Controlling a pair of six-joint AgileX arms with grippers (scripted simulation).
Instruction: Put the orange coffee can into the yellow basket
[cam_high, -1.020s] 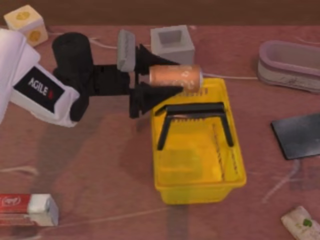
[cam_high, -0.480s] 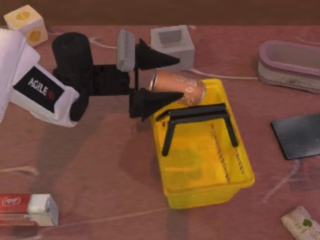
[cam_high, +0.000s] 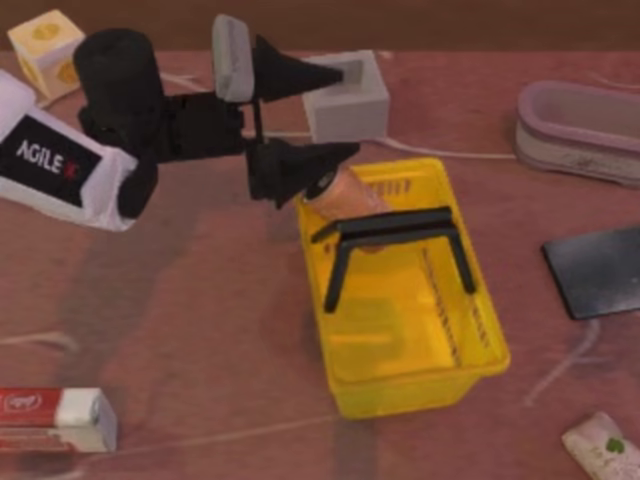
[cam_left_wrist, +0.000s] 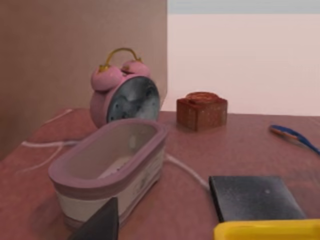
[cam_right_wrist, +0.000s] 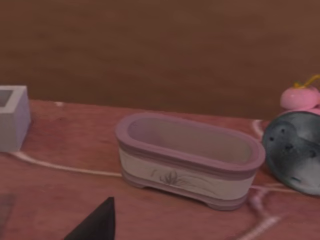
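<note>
My left gripper (cam_high: 335, 112) sits in the upper middle of the top view with its fingers spread wide, one over the grey box (cam_high: 347, 92) and the other just above the can (cam_high: 343, 195), nothing between them. The can lies tilted inside the basket (cam_high: 400, 370) at its upper left corner, partly under the black handle (cam_high: 395, 243), clear of my fingers. Further out I see the oval tray (cam_high: 580, 130) at upper right, a dark slab (cam_high: 597, 270) at right, and a red-and-white box (cam_high: 55, 418) at lower left; of my right gripper only one dark fingertip (cam_right_wrist: 95, 224) shows in its wrist view, so I cannot tell its state.
</note>
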